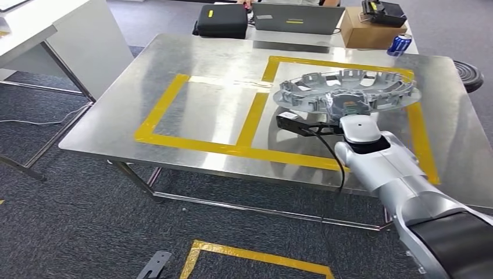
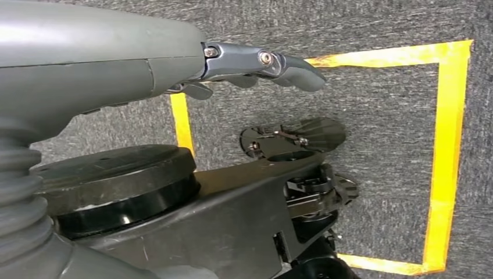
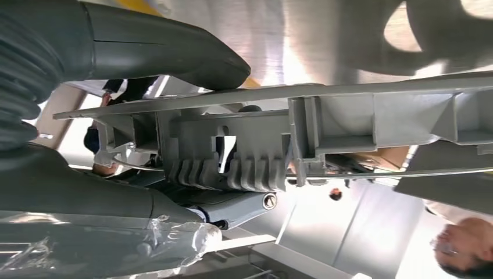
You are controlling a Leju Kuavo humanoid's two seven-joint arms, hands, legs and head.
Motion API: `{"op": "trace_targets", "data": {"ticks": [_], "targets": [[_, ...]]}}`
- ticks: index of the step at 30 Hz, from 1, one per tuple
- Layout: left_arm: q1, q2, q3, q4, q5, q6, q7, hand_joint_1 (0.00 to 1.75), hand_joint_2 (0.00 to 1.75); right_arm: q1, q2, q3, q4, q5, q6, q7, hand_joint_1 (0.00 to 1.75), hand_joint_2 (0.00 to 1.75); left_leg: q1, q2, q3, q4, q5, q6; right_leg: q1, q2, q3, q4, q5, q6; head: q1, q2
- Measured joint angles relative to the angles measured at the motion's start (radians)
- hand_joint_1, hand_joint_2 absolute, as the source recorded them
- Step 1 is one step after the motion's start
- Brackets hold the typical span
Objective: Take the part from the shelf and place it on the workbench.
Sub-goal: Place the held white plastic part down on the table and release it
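Gripping the grey part (image 1: 347, 88), right hand (image 1: 343, 104) over workbench (image 1: 203, 104) — left hand (image 2: 256, 64) slack, empty.

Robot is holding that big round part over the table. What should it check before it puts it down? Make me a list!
1. Right hand holds the part: ok, thumb and fingers clamp its rim in the right wrist view.
2. Part is over the right taped box: ok.
3. Table under the part is bare: ok as far as the head view shows.
4. Part is level: not ok, it looks a bit tilted.
5. Part touches the table: no.
6. Left hand is out of the way: ok, it hangs low over the carpet.
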Motion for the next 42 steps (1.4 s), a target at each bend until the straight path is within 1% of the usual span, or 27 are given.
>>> {"op": "trace_targets", "data": {"ticks": [2, 6, 7, 11, 16, 20, 27, 36, 42], "targets": [[0.0, 0.0, -0.003, 0.0, 0.0, 0.0, 0.0, 0.0, 1.75, -0.006, 0.011, 0.006, 0.006, 0.0, 0.0, 0.0, 1.75, 1.75, 0.0, 0.0, 0.0, 0.0, 0.0, 0.0, 0.0, -0.001, 0.0, 0.0, 0.0, 0.0, 0.0, 0.0], [0.0, 0.0, -0.005, 0.0, -0.002, -0.009, 0.0, 0.0, 1.75, -0.016, 0.024, 0.012, 0.017, -0.002, -0.001, -0.01, 0.0, 0.0, 0.0, -0.001, 0.0, 0.0, 0.0, 0.0, 0.0, 0.0, 0.0, 0.0, 0.0, 0.0, 0.0, 0.0], [0.0, 0.0, -0.007, 0.0, -0.006, -0.017, 0.0, 0.0, 1.75, -0.019, 0.029, 0.013, 0.019, -0.004, -0.001, -0.016, 0.0, 0.0, 0.0, 0.0, 0.0, 0.0, 0.0, 0.0, 0.0, 0.0, 0.0, 0.0, 0.0, 0.0, 0.0, 0.0], [-0.003, -0.001, -0.022, 0.0, -0.02, -0.044, 0.013, 0.0, 0.0, -0.038, 0.059, 0.026, 0.027, -0.006, 0.006, -0.027, 0.0, 0.0, 0.0, 0.001, 0.0, 0.0, 0.0, -0.001, 0.0, 0.002, -0.001, 0.0, 0.001, -0.001, 0.0, 0.0], [-0.002, -0.004, -0.023, 0.0, -0.004, -0.086, 0.026, 0.0, 0.0, -0.071, 0.09, 0.039, 0.038, -0.019, 0.02, -0.025, 0.0, 0.0, 0.001, 0.0, 0.0, 0.0, 0.001, -0.001, 0.0, 0.001, -0.001, 0.0, 0.001, -0.001, 0.0, 0.0], [-0.002, -0.013, -0.027, 0.0, -0.02, -0.108, -0.001, 0.0, 0.0, -0.095, 0.101, 0.048, 0.047, -0.027, 0.023, -0.026, 0.0, 0.0, 0.001, 0.0, 0.0, 0.0, 0.001, -0.002, 0.001, 0.001, 0.0, 0.0, 0.001, -0.002, 0.0, 0.0], [-0.003, -0.028, -0.03, 0.0, -0.021, -0.075, -0.004, 0.0, 0.0, -0.115, 0.106, 0.059, 0.062, -0.04, 0.021, -0.024, 0.0, 0.0, 0.001, 0.0, 0.0, 0.0, 0.001, -0.002, 0.001, 0.001, 0.0, 0.0, 0.001, -0.002, 0.0, 0.0], [-0.003, -0.029, -0.029, 0.0, -0.022, -0.078, 0.003, 0.0, 0.0, -0.122, 0.107, 0.063, 0.068, -0.054, 0.021, -0.024, 0.0, 0.0, 0.001, 0.0, 0.0, 0.0, 0.001, -0.002, 0.001, 0.001, 0.0, 0.0, 0.001, -0.002, 0.0, 0.0], [-0.003, -0.033, -0.029, 0.0, -0.018, -0.078, 0.006, 0.0, 0.0, -0.137, 0.109, 0.07, 0.07, -0.089, 0.012, -0.037, 0.0, 0.0, 0.001, 0.0, 0.0, 0.0, 0.001, -0.002, 0.001, 0.001, 0.0, 0.0, 0.001, -0.002, 0.0, 0.0]]}}
